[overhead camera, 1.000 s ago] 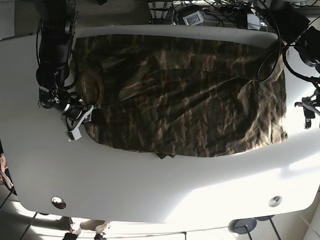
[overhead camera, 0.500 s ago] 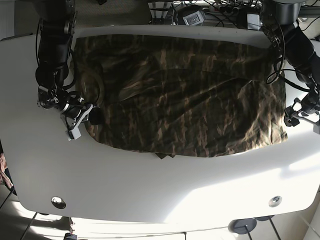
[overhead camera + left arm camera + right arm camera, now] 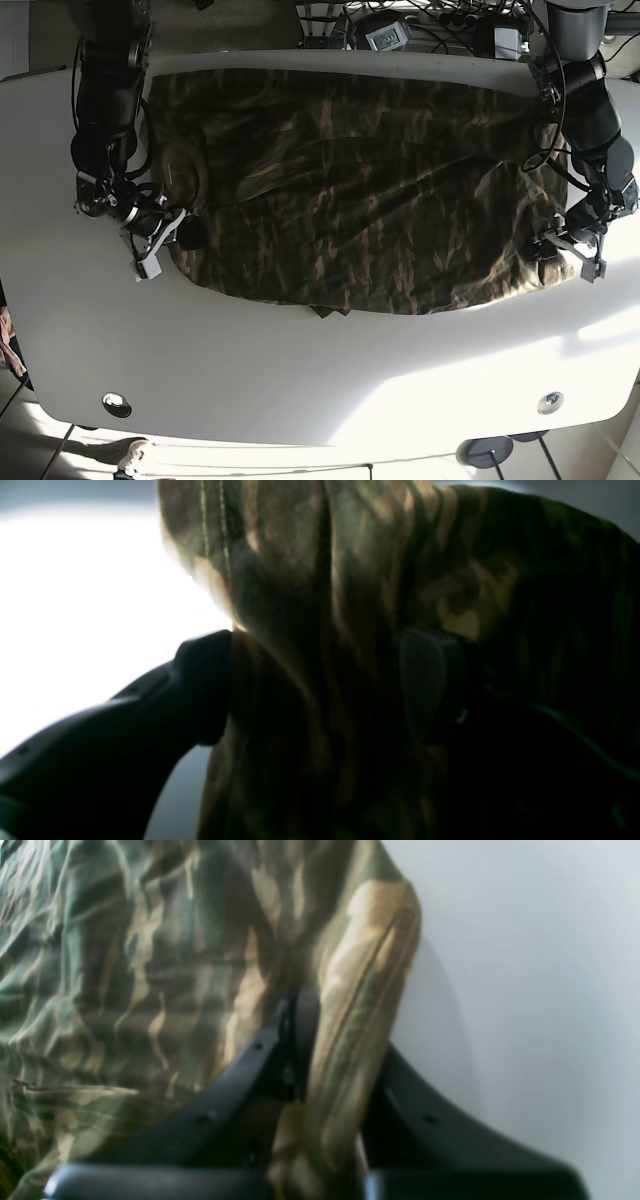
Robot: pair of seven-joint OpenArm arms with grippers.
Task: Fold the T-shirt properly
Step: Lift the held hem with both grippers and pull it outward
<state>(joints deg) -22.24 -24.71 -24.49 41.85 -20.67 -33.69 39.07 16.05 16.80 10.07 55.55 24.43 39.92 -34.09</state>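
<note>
Since the earlier base frames, the left gripper [image 3: 563,250] has been brought in from above the bare table beside the shirt and lowered onto the hem corner of the camouflage T-shirt [image 3: 370,190], on the right of the base view; the right gripper [image 3: 165,235] has hardly shifted at the opposite corner.

In the left wrist view, a thick bunch of fabric [image 3: 320,680] is seen between the two dark fingers [image 3: 200,685], which stand apart on either side of it; whether they have been pressed fully onto the cloth cannot be told from these pictures. In the right wrist view, the right gripper [image 3: 330,1075] is seen clamped on a rolled edge of the shirt [image 3: 350,1005], with the fold pinched between its fingers.

The T-shirt is spread flat across the far half of the white table [image 3: 320,370], collar end toward the right gripper and hem toward the left gripper, so one end is held or straddled by each.

Several failures can be judged possible. If the left fingers are not closed firmly before lifting, the bunched hem could slip out and the fold would be made lopsided. Only one layer might be caught on that side, leaving the lower layer behind on the table. If the two arms are raised unevenly, the cloth could be skewed or dragged toward the table's edge, and the wrinkles near the middle could be folded in.
</note>
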